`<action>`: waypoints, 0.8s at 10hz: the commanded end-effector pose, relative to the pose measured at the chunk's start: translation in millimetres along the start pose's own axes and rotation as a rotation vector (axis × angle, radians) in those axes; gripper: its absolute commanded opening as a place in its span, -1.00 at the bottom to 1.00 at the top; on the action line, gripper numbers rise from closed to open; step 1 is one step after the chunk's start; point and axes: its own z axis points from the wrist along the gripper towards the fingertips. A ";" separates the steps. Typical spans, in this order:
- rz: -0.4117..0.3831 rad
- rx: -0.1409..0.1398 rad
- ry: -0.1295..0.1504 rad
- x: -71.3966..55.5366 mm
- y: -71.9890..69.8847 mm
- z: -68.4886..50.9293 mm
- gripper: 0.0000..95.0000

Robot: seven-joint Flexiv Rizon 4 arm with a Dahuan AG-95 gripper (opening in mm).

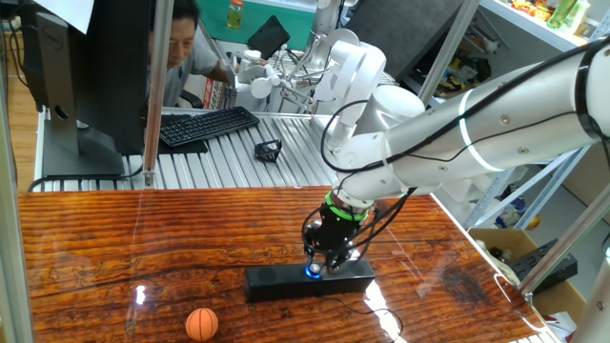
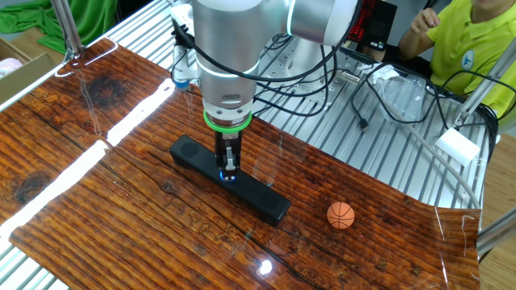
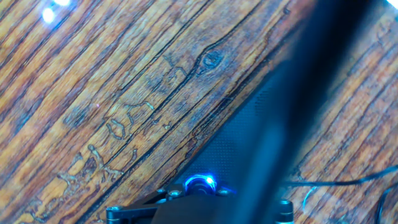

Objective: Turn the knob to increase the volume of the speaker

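The end effector [image 2: 230,169] points straight down at the middle of the speaker [image 2: 260,196], its two fingers narrowed around the knob [image 1: 313,270], whose blue glow shows between and just below the fingertips in both fixed views. It looks clenched on the knob; actual contact at the pads is too small to confirm, though the hand view shows the lit ring [image 3: 199,184] sitting right at the fingertips at the bottom of the frame.

The knob lies directly under the end effector, not off to either side, so the coming move turns on rotation about the vertical line the fingers point along, not on any travel across the desk [image 2: 121,201]. The speaker's long axis runs roughly along the wood grain in the other fixed view, with the knob at its midpoint. It lies flat and nothing holds it down, so a twist could drag the bar around if the grip binds.

A small orange basketball [image 2: 340,215] rests well apart, beyond the speaker's far end.
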 end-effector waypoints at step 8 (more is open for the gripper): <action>0.134 -0.010 -0.002 0.6 0.9 0.3 -1.00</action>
